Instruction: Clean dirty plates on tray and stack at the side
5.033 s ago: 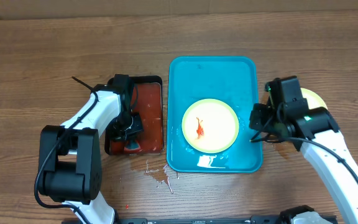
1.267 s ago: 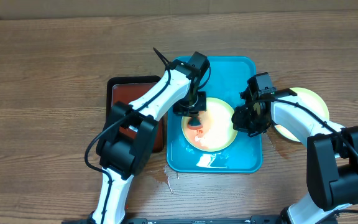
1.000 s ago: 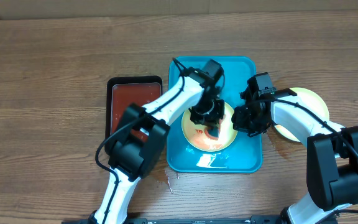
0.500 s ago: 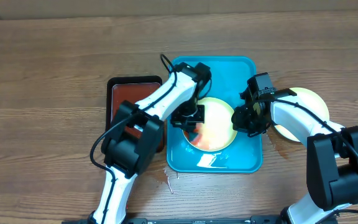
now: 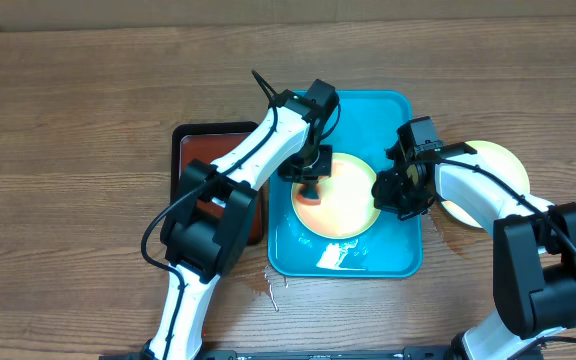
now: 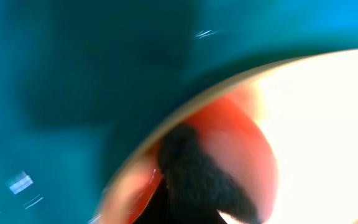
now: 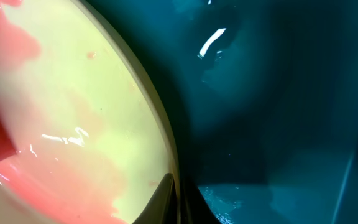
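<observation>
A yellow-green rimmed plate (image 5: 353, 195) lies in the turquoise tray (image 5: 368, 115), its pale centre washed with faint red. My left gripper (image 5: 310, 185) is over the plate's left edge, shut on a red-orange sponge (image 5: 309, 196) that presses on the plate. The left wrist view is blurred and shows the sponge (image 6: 244, 155) on the plate's rim. My right gripper (image 5: 388, 190) is shut on the plate's right rim. In the right wrist view its fingers (image 7: 178, 199) pinch that rim, with the plate (image 7: 86, 87) on the left and the tray (image 7: 278, 93) on the right. A second plate (image 5: 496, 158) lies on the table at the right.
A black tray of red liquid (image 5: 200, 152) stands left of the turquoise tray, partly under my left arm. Small wet drops (image 5: 268, 285) lie on the wood near the tray's front left corner. Water pools in the tray's front part (image 5: 333, 255).
My left gripper has dragged the sponge across the plate, from centre to lower left, then up to the left edge. The red smear has thinned. My right gripper has come down and shut on the plate's rim.
</observation>
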You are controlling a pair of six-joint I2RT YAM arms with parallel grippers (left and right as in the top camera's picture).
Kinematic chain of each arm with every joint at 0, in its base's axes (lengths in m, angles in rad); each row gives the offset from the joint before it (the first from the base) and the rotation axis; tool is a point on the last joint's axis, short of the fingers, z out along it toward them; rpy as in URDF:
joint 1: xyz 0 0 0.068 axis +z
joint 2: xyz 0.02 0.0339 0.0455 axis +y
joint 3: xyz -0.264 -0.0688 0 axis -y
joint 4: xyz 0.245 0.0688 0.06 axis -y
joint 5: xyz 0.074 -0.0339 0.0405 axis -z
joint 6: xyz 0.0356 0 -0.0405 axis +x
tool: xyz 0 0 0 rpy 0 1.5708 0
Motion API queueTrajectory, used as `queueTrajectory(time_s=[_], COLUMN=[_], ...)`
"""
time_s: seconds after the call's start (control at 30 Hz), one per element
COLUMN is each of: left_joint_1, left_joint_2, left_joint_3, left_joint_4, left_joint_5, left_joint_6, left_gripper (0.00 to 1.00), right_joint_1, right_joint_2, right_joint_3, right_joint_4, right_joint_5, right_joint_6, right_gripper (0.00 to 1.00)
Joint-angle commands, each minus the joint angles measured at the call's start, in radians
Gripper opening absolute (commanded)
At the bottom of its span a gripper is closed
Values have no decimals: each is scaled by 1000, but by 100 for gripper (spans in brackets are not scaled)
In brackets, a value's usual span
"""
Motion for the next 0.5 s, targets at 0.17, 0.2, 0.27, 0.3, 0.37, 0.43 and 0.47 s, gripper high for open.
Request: queueTrajectory(time_s=[0.17,0.2,0.27,0.3,0.37,0.43,0.47], left_joint_1=[-99,-106,-113,-113,-111,-100,-89], left_joint_2=[85,82,77,76,76,75,75], left_joint_3=[19,20,20,20,20,20,20], left_joint_4=[64,60,49,33,-8,-43,-65], left_joint_5=[343,351,381,383,358,299,257], left_joint_6=[42,49,74,82,84,82,82], left_gripper=[4,4,4,4,4,4,4], right_joint_1=[-8,-8,-8,-8,-8,-8,-8], right_joint_2=[6,6,6,6,6,6,6], right_joint_3=[-4,-3,-4,-4,-3,-3,-3], right_joint_4=[-11,-11,-9,-9,-10,-10,-11], right_joint_5=[50,50,50,50,50,50,50], right_joint_6=[-9,-9,-9,-9,-9,-9,-9], right_gripper=[4,4,4,4,4,4,4])
